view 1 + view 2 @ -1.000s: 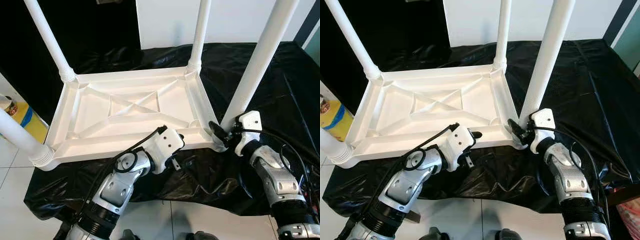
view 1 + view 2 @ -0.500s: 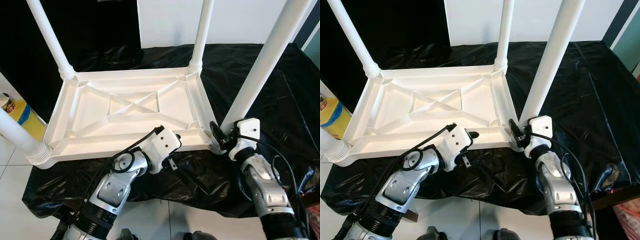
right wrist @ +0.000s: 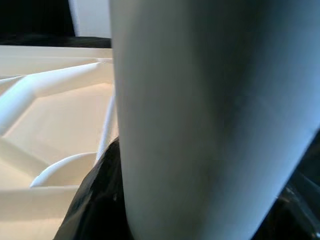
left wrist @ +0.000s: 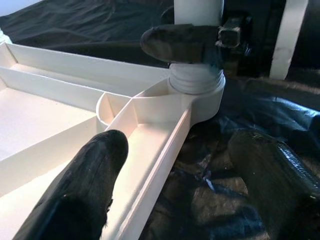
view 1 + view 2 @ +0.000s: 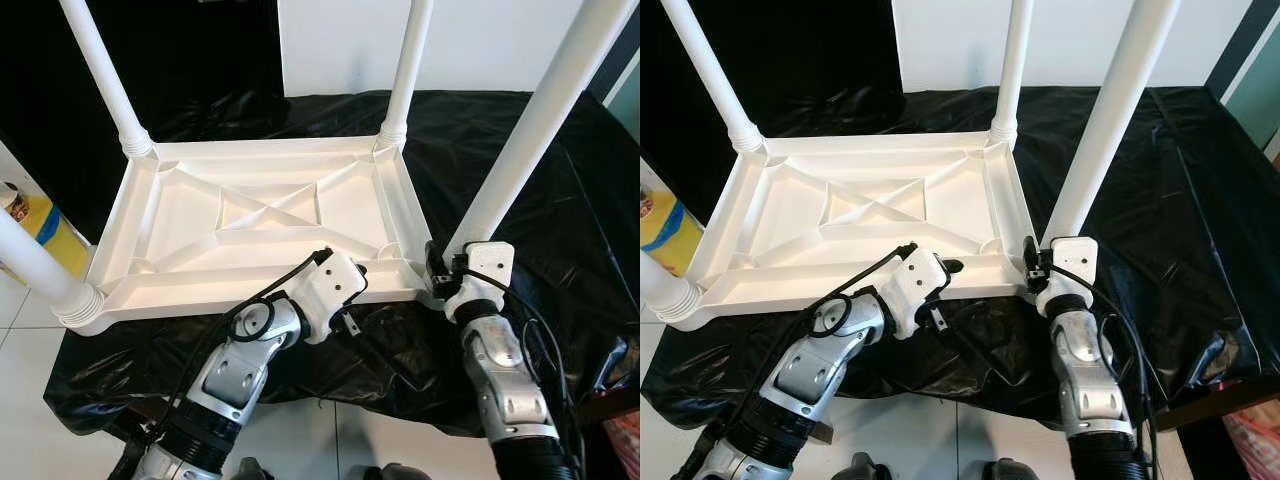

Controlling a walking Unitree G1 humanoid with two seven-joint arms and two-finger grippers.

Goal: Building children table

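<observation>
Left gripper (image 4: 175,165) unclenched astride the near rim; right gripper (image 5: 1035,268) at the near-right leg, grip not readable.

We note the white children's table (image 5: 260,215) lying upside down on a black plastic sheet (image 5: 560,180), four legs pointing up. At the sheet's left edge a yellow and blue container (image 5: 35,215) stands on the tiled floor (image 5: 20,340). Our left gripper's fingers (image 4: 85,185) are spread, one over the inner channel of the near rim, the other outside it above the sheet. Further right, our right gripper sits against the base of the near-right leg (image 5: 530,130) at its corner socket (image 4: 196,95); the wrist view there is mostly leg, so we cannot tell whether it clamps.
</observation>
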